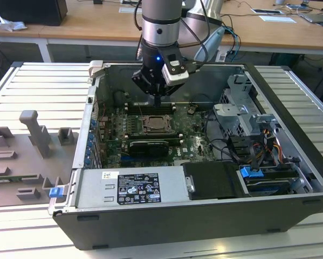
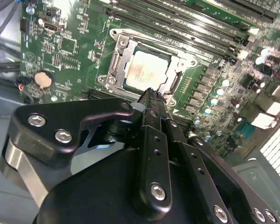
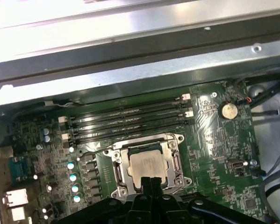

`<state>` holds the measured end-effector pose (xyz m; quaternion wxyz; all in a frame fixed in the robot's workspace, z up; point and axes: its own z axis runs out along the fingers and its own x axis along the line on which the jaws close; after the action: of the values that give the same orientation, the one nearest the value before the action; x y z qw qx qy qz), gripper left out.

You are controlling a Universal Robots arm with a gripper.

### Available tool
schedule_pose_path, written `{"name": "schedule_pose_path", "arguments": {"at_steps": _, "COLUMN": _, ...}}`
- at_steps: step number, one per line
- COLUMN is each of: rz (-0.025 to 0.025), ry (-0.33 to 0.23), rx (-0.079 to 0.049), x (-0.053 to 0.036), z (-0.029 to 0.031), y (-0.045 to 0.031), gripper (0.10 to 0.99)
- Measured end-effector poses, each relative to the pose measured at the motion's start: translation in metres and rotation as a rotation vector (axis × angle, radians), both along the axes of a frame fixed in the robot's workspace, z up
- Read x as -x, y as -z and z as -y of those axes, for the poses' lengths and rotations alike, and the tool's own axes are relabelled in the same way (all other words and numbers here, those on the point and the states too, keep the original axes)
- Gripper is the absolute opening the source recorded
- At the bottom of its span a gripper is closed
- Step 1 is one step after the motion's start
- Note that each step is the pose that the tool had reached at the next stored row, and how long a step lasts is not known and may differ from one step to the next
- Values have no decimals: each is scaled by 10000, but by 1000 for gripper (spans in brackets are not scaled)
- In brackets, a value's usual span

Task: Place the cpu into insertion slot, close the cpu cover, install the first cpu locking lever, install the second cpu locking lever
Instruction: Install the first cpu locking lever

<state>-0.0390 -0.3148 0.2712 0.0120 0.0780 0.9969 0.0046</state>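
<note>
Open computer case (image 1: 204, 226) on a grey table (image 1: 21, 86) | my gripper (image 2: 151, 94) is pinched closed, holding nothing | cpu (image 2: 143, 70) sits in the insertion slot (image 3: 178, 180) just under my tips, cpu cover (image 2: 117, 65) flat around it

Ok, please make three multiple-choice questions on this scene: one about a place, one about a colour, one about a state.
1. Where is the cpu?
A. in the tool
B. in the socket
C. on the table outside the case

2. What colour is the board?
A. green
B. red
C. white

3. How is the cover?
A. standing upright
B. taken off
C. lying flat over the cpu

Answers:
1 B: in both wrist views the pale chip sits inside the socket's metal rim.
2 A: the board around the socket is green.
3 C: its shiny frame lies flat around the chip's face.
</note>
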Motion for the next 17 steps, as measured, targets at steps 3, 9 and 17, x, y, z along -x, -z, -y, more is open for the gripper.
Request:
{"name": "schedule_pose_path", "arguments": {"at_steps": 3, "rz": 0, "ry": -358, "rx": 0, "x": 0, "z": 0, "y": 0, "gripper": 106}}
{"name": "schedule_pose_path", "arguments": {"at_steps": 9, "rz": 1, "ry": -1312, "rx": 0, "x": 0, "z": 0, "y": 0, "gripper": 106}}
{"name": "schedule_pose_path", "arguments": {"at_steps": 17, "rz": 0, "ry": -2248, "rx": 0, "x": 0, "z": 0, "y": 0, "gripper": 106}}
